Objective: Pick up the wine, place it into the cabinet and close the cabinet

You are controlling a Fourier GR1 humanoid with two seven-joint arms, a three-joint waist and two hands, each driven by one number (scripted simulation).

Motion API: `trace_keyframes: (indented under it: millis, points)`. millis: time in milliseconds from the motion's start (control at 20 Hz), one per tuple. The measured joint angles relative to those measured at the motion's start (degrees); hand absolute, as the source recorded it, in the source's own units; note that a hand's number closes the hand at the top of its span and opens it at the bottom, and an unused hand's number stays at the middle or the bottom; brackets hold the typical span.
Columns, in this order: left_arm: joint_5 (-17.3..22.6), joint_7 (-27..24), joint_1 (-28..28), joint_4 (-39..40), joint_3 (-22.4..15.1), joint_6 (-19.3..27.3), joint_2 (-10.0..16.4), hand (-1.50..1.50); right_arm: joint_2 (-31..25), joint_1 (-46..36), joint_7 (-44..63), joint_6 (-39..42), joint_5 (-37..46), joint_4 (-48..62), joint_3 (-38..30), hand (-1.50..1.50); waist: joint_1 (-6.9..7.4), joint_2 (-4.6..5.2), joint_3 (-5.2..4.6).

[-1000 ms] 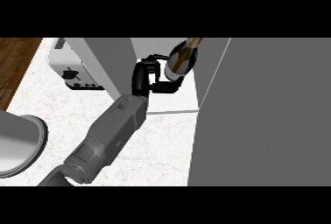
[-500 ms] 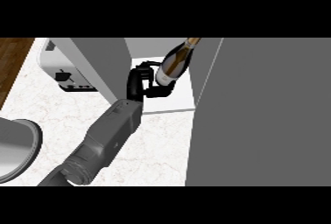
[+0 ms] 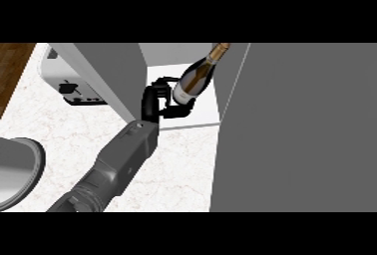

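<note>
Wine (image 3: pixel 196 75) | 1 bottle, base clasped in left hand (image 3: pixel 154 102) | neck angled beyond hand, likely to enter cabinet (image 3: pixel 110 69) past open door (image 3: pixel 294 124)

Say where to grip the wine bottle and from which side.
Lower body of the wine bottle, from the left, where the hand curls round it now: its neck tilts up-right toward the cabinet, and the grey panel seems to block the right.

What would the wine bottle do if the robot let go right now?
Probably tip: the wine bottle leans, neck up toward the right, held low by the left hand. Being round, it may roll. It looks like glass, so likely breakable.
</note>
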Motion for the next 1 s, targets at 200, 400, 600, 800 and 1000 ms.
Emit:
trace_keyframes:
  millis: [200, 400, 600, 800, 1000]
  points:
    - [0.22, -0.99, -0.82, 0.76, -0.03, 0.25, 0.0, 1.5, -0.08, 0.34, -0.55, 0.77, -0.77, 0.76, -0.29, -1.5, -0.45, 0.1, 0.02]
    - [0.64, -1.75, -1.6, 1.47, 0.27, 0.06, 0.0, 1.5, 0.16, 0.21, -0.63, 0.74, -0.81, 0.76, 0.01, -1.5, -0.68, 0.23, 0.01]
    - [1.11, -1.04, -4.22, 2.42, 1.01, -0.06, 0.01, 1.5, 0.34, 0.51, -0.48, 0.68, -0.58, 0.75, 0.27, -1.5, -0.74, 0.28, 0.01]
    - [1.64, -1.34, -5.77, 3.36, 1.9, -0.5, 0.01, 1.5, 0.39, 0.4, -0.86, 1.09, -0.92, 1.26, 0.35, -1.5, -0.94, 0.45, 0.02]
    - [1.54, -0.93, -8.18, 4.79, 2.36, -0.21, 0.01, 1.5, 0.01, 0.09, -0.79, 0.88, -0.99, 1.38, -0.4, -1.5, -0.91, 0.5, 0.04]
